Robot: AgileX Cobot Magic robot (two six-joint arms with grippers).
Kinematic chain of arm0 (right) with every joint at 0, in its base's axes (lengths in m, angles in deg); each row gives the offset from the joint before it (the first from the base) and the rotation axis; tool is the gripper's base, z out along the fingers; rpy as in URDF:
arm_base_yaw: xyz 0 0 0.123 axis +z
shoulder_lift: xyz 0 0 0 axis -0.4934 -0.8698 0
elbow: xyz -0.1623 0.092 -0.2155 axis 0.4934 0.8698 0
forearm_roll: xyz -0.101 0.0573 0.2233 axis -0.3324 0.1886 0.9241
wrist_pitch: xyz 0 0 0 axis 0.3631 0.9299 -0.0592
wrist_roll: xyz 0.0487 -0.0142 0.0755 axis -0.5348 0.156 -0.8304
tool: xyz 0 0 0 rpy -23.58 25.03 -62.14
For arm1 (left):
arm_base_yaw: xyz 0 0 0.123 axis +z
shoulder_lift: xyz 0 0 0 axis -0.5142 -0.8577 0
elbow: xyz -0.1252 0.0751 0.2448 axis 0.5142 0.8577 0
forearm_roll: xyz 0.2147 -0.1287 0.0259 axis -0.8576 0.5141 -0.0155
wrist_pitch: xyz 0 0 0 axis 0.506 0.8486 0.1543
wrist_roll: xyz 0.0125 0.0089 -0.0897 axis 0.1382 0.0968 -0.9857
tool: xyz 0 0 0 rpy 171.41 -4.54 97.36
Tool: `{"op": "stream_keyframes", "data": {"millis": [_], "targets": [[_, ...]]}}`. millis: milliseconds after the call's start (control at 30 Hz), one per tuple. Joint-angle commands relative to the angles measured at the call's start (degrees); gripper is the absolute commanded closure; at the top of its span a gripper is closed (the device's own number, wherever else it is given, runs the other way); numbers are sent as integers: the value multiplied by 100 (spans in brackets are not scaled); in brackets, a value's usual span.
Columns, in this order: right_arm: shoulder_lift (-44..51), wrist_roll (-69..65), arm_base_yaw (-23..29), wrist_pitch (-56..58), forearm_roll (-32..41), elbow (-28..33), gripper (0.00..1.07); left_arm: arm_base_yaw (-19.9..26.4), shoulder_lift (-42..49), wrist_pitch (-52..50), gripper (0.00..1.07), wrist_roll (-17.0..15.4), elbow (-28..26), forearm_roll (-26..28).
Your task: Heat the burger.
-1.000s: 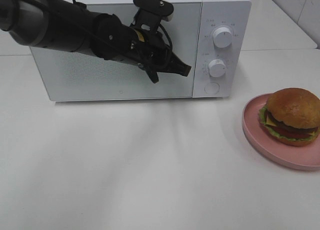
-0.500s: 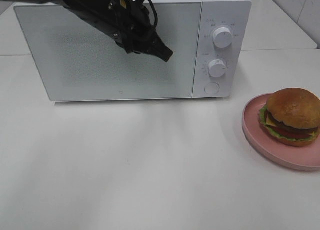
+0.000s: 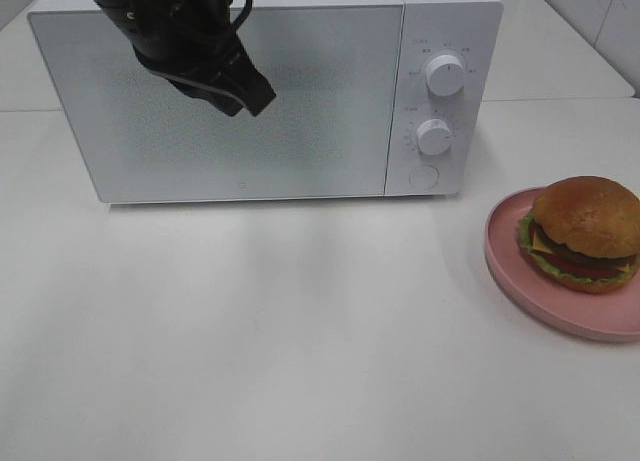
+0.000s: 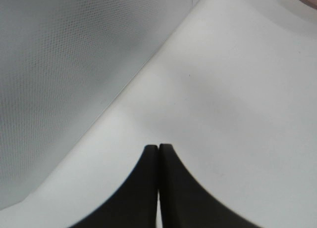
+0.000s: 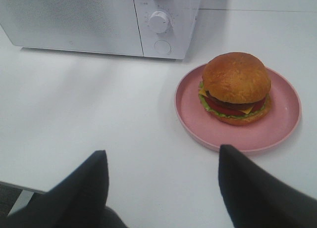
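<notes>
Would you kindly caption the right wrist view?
Open right gripper facing the burger on its pink plate, beside the closed microwave.

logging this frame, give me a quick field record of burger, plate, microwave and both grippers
burger: on the plate, untouched
plate: pink, on the table right of the microwave
microwave: door closed, two knobs and a round button on its right panel
left gripper: shut, empty, in front of the microwave door
right gripper: open, empty, above the table short of the plate
</notes>
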Motion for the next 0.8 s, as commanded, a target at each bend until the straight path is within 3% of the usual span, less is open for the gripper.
{"op": "stream_keyframes", "data": {"millis": [33, 67, 167, 233, 333, 400, 467, 500, 700, 767, 800], "targets": [[138, -23, -11, -92, 0, 11, 47, 367, 275, 372, 106, -338, 52, 0], [138, -23, -11, -92, 0, 11, 47, 659, 458, 464, 106, -424, 172, 0], [138, -23, -11, -92, 0, 11, 47, 785, 573, 516, 106, -453, 218, 0], [138, -23, -11, -92, 0, 11, 47, 1455, 1106, 688, 106, -567, 493, 34], [138, -23, -11, -92, 0, 11, 47, 1639, 1238, 716, 106, -625, 567, 34], [132, -23, -11, -92, 0, 11, 47, 2309, 1988, 848, 106, -773, 974, 34], [132, -23, -11, -92, 0, 11, 47, 2429, 2160, 877, 106, -773, 1071, 34], [132, -23, -11, -92, 0, 11, 47, 2716, 2613, 865, 106, -785, 1346, 34], [132, -23, -11, -92, 0, 11, 47, 3134, 3535, 871, 106, -785, 1948, 0], [132, -23, -11, -92, 0, 11, 47, 3392, 4463, 934, 106, -785, 2607, 0], [132, -23, -11, -92, 0, 11, 47, 3392, 4463, 934, 106, -785, 2607, 0]]}}
